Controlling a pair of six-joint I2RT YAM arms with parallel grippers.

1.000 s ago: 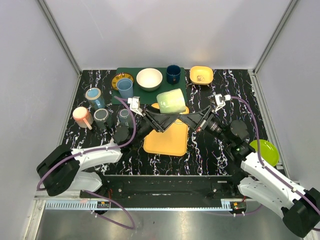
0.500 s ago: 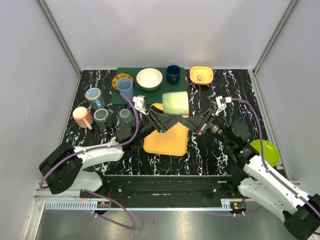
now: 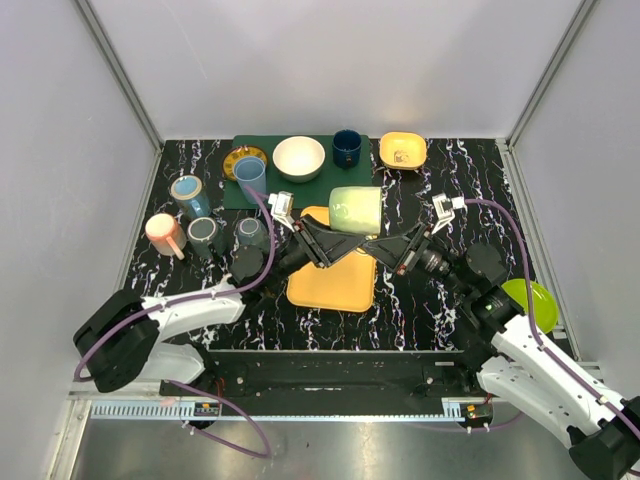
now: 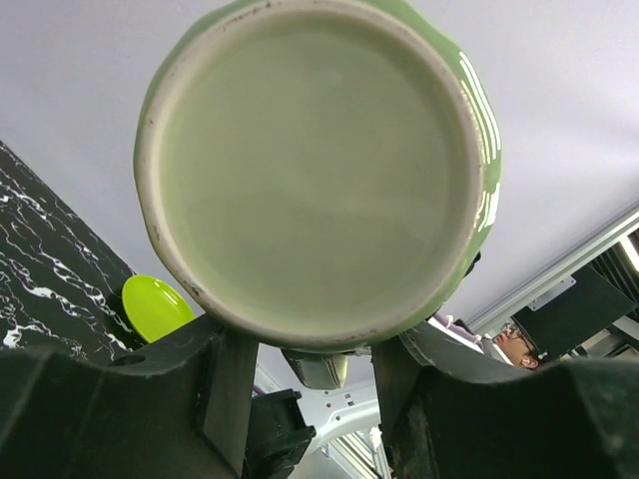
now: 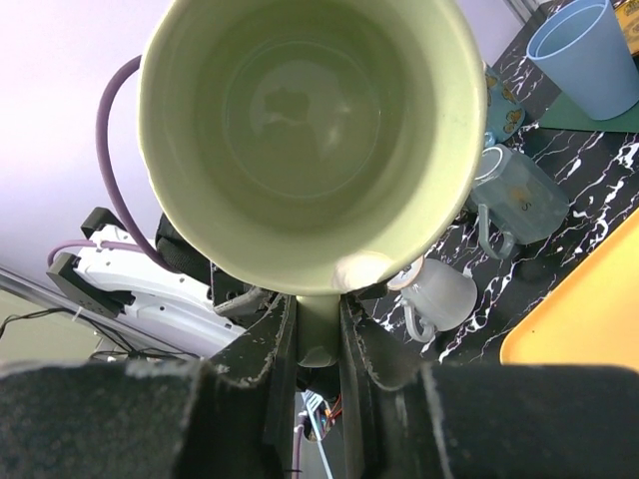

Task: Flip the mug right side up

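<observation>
mug (image 3: 355, 210) (image 4: 315, 170) (image 5: 310, 130): light green, held in the air on its side above the orange tray (image 3: 330, 285), clear of the tray and of the surface (image 3: 440, 190).
mug mouth: faces the right arm; the right wrist view looks straight into the cup.
mug base: faces the left arm and fills most of the left wrist view.
handle (image 5: 318, 334): on the underside of the mug, pointing down.
right pincer (image 3: 385, 245) (image 5: 318, 319): closed on the handle, one finger on each side of it.
left pincer (image 3: 335, 243) (image 4: 315, 344): jaws apart just under the mug's base, with a dark gap on either side of the handle; it grips nothing.
back row: white bowl (image 3: 298, 158) and dark blue cup (image 3: 347, 148) on a green mat (image 3: 300, 192); yellow bowl (image 3: 402, 151) just beside the mat.
left side: light blue cup (image 3: 250, 177) at the mat's corner, well apart from the mug.
right side: lime green plate (image 3: 530, 303) near the right arm.
</observation>
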